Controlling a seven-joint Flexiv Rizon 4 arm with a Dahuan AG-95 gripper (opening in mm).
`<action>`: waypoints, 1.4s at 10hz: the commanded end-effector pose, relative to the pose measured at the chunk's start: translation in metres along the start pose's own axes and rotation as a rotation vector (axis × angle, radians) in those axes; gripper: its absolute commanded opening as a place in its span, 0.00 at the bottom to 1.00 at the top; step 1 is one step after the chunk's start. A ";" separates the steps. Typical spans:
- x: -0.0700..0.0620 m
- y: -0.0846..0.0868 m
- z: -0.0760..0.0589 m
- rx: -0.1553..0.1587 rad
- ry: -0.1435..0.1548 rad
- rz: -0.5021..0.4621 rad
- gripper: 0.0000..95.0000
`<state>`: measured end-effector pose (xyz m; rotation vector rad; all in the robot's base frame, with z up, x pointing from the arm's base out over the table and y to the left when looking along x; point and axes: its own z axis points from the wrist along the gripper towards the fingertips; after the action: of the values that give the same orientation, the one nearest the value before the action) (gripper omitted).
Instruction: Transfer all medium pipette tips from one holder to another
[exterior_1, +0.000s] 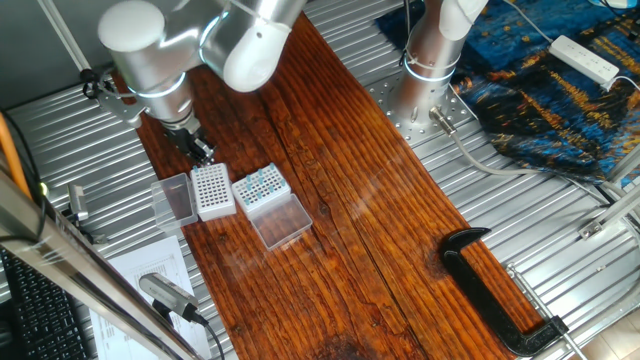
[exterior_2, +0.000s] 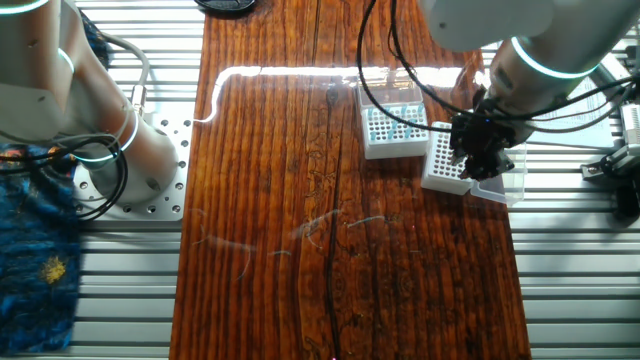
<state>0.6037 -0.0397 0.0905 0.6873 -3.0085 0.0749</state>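
The opaque white-sided rack (exterior_1: 212, 190) stands on the wooden board with its smoky lid (exterior_1: 175, 198) folded open to its left. Its grid top shows rows of dark holes; I cannot make out any tips in it. It also shows in the other fixed view (exterior_2: 445, 162). Right beside it stands another white-sided rack (exterior_1: 260, 187), (exterior_2: 392, 128), with several teal tips (exterior_1: 262, 183) in its grid and its clear lid (exterior_1: 283, 222) lying open. My gripper (exterior_1: 202, 151), (exterior_2: 474, 152) hangs just above the far edge of the white rack, dark fingers close together. Whether they hold a tip is too small to tell.
A black C-clamp (exterior_1: 500, 290) lies at the board's near right end. A second arm's base (exterior_1: 430, 70) stands behind the board, next to a blue patterned cloth (exterior_1: 545, 90). Papers and a keyboard (exterior_1: 40, 300) lie at the left.
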 end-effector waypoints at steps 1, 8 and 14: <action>-0.006 0.000 0.001 0.000 -0.003 0.007 0.20; -0.009 -0.008 0.011 0.012 -0.016 0.012 0.20; -0.009 -0.009 0.016 0.016 -0.023 0.015 0.20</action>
<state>0.6153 -0.0449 0.0740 0.6725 -3.0379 0.0930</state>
